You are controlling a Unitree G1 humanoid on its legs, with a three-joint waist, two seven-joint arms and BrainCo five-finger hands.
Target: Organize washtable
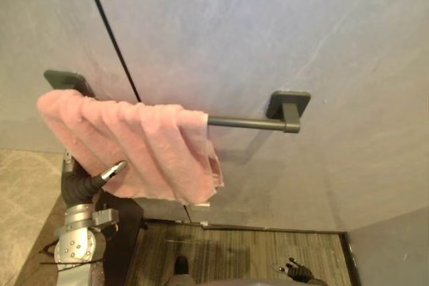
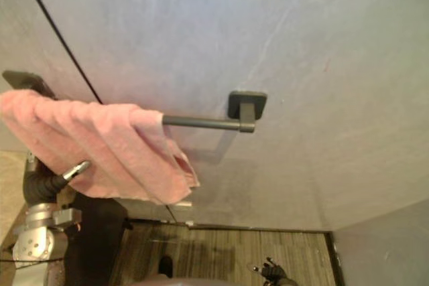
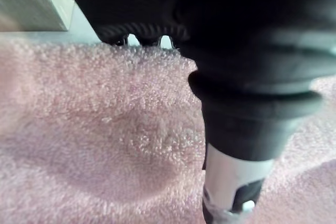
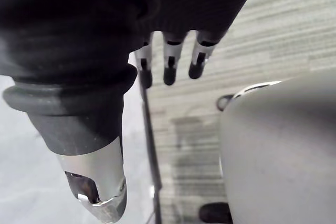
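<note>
While the pink towel (image 1: 141, 149) hangs bunched over the left end of the towel bar (image 1: 244, 122) (whose long axis runs left to right along the wall (image 1: 281, 38)), the left robot hand (image 1: 112, 171) sits against the cloth's lower left part, far nearer than the right; whether it grips the cloth cannot be told. The right robot hand (image 1: 299, 273) hangs low and open, well apart, below the bar's bare right end.

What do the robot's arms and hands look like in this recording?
The left arm is silver-grey metal; the left hand wears a dark ribbed cover with a silver, dark-tipped thumb. The right hand has the same cover, with silver dark-tipped fingers in a row.
</note>
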